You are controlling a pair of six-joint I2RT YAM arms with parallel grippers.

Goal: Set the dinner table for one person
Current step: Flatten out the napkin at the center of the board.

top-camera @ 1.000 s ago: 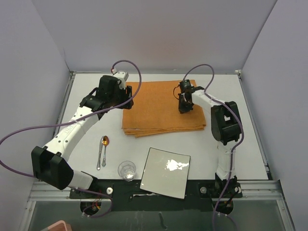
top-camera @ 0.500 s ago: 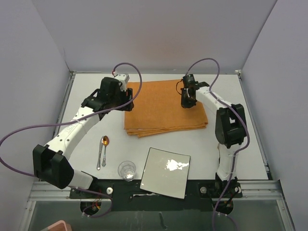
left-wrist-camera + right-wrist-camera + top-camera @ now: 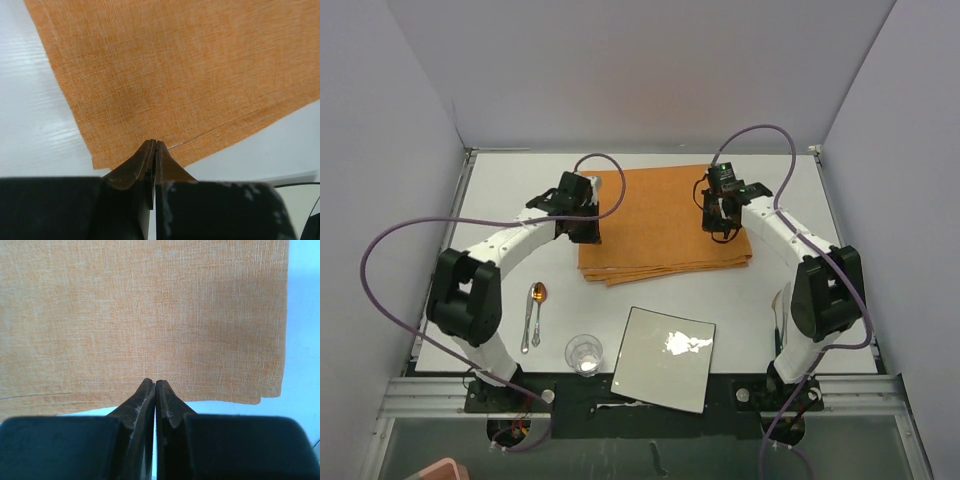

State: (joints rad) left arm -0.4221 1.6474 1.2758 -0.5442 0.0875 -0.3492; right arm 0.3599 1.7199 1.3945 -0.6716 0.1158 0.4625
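The large flat matte white desk lies under both hands. The left hand and the right hand are closed above the folded orange cloth. They do not pinch it.

A robotics lab cell; plain grey panels box in the white tabletop; left arm and right arm mount on a metal rail.
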